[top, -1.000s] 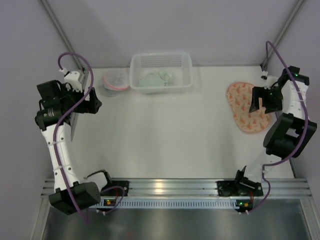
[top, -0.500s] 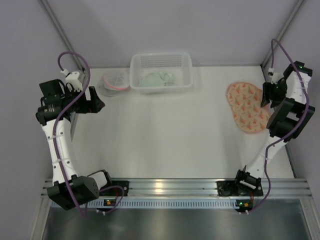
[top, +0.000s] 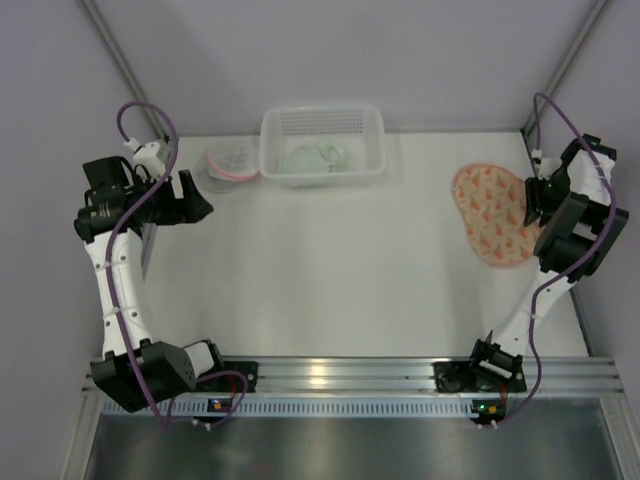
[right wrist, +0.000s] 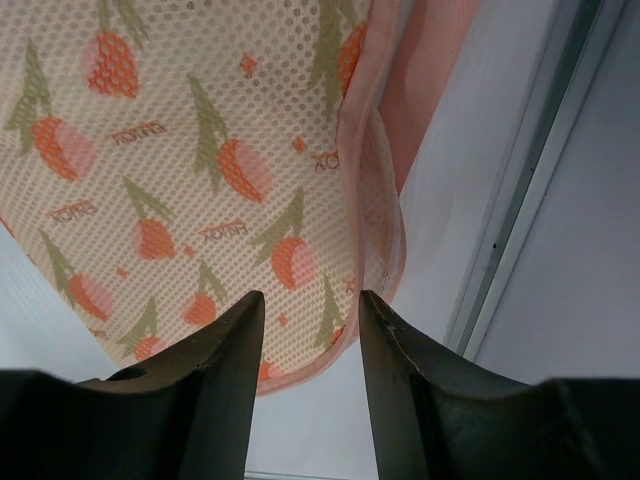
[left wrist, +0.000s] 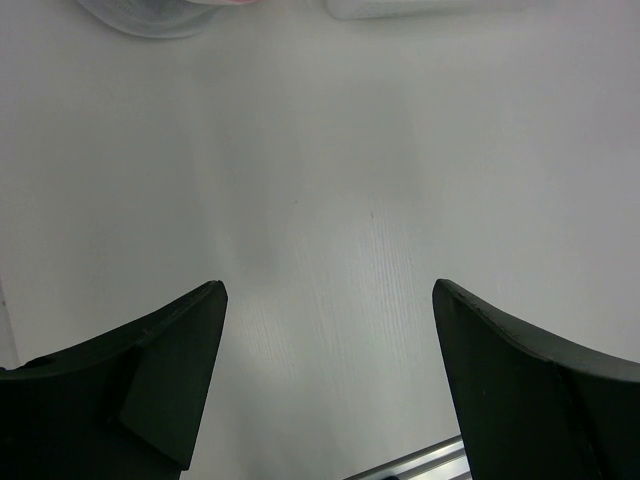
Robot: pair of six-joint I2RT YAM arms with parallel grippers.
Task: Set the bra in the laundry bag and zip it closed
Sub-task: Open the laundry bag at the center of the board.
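Right gripper (right wrist: 310, 300): fingers part-spread with a narrow gap, nothing pinched that we can see. The laundry bag (right wrist: 180, 150) lies directly ahead of it, and its hemmed edge (right wrist: 360, 170) runs lengthwise toward the gap. Left gripper (left wrist: 330, 290): spread wide over the table (left wrist: 330, 150). We take the pale green bundle in the basket (top: 322, 110) for the bra (top: 318, 158). It sits well off to the right gripper's left and is nearer the left arm.

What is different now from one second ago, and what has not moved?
The right arm folded up to the right; the right gripper drew back to the right edge of the laundry bag, its jaws narrower but apart, with nothing visibly clamped. The left arm shifted slightly, the left gripper open. The laundry bag, basket and bra stayed in place.
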